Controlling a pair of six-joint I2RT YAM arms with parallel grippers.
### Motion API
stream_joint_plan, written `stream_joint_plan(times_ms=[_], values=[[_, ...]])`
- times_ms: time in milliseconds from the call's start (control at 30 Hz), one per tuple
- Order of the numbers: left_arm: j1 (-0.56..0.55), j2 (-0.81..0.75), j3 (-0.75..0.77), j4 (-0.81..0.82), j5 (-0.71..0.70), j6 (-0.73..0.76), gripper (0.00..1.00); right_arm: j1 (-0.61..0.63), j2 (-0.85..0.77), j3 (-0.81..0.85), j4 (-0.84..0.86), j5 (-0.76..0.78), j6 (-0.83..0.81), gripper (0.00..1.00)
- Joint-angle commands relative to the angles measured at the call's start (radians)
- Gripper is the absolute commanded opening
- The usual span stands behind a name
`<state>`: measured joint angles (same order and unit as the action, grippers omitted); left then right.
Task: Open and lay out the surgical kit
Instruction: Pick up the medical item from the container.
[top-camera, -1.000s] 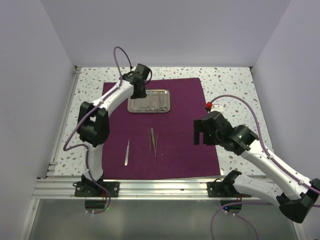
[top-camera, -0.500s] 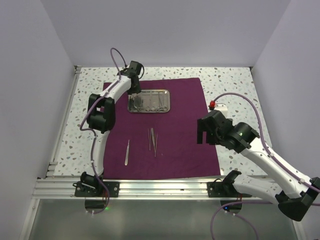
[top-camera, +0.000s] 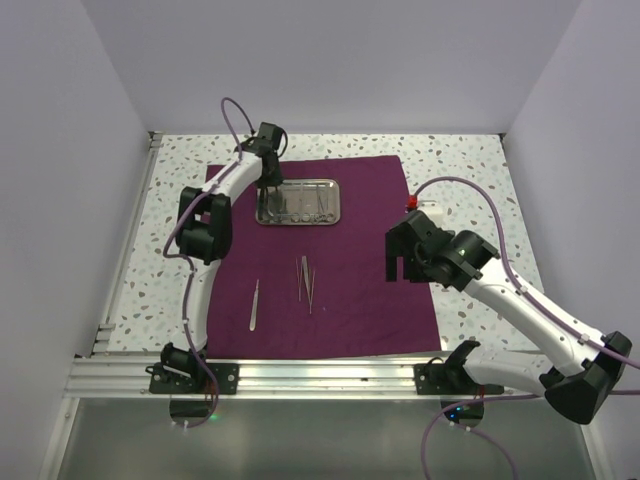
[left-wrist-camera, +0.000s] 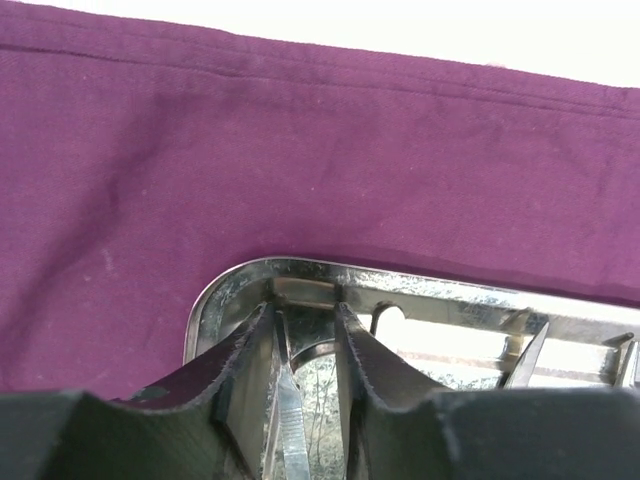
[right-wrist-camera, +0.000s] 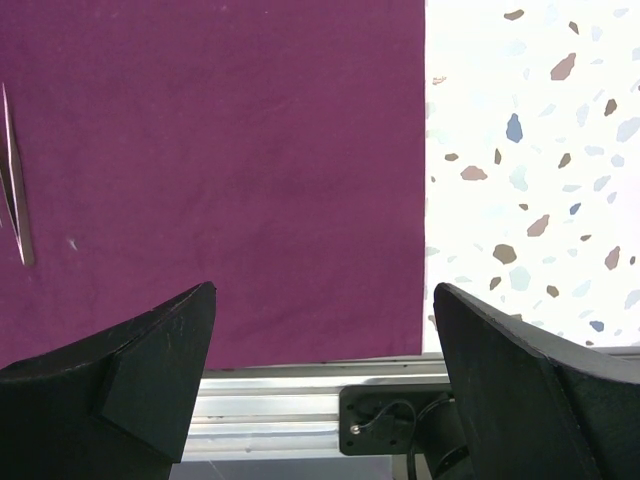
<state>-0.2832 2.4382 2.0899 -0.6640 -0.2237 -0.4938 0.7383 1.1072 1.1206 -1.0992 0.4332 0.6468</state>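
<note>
Speckled table (top-camera: 460, 160), maroon cloth (top-camera: 370, 210) spread flat, steel tray (top-camera: 337, 200) at its far side.
Left gripper (left-wrist-camera: 305, 310) dips into the tray's left end, fingers narrowly astride a thin silver instrument (left-wrist-camera: 285, 430), hold unclear; right gripper (top-camera: 400, 262) hovers wide open and empty over the cloth's right edge, shifted slightly left.

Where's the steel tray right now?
In the top view, the steel tray sits on the purple cloth, far side, left of centre, with the left gripper at its left end.

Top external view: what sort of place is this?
Probably a robot test cell: plain white walls box in a speckled table, an aluminium rail edges it, and tweezers lie on a maroon cloth.
</note>
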Motion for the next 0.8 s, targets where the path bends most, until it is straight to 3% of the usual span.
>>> stream_joint_plan(times_ms=[0, 133, 400, 567, 600, 767], values=[[0.01, 0.016, -0.027, 0.033, 0.007, -0.002, 0.33, -0.004, 0.002, 0.035, 0.001, 0.036, 0.011, 0.94], [0.024, 0.015, -0.062, 0.04, 0.006, -0.011, 0.25, -0.007, -0.004, 0.028, 0.001, 0.042, 0.01, 0.94], [0.033, -0.002, -0.163, 0.066, -0.006, -0.002, 0.2, -0.014, -0.017, 0.01, 0.004, 0.044, 0.007, 0.94], [0.033, -0.005, -0.195, 0.072, 0.004, 0.012, 0.07, -0.02, -0.03, -0.01, 0.009, 0.045, 0.008, 0.95], [0.033, -0.005, -0.194, 0.069, 0.004, 0.017, 0.0, -0.02, -0.036, -0.012, 0.012, 0.047, 0.008, 0.95], [0.033, -0.013, -0.166, 0.058, 0.023, 0.037, 0.0, -0.027, -0.053, -0.034, 0.032, 0.041, 0.007, 0.95]])
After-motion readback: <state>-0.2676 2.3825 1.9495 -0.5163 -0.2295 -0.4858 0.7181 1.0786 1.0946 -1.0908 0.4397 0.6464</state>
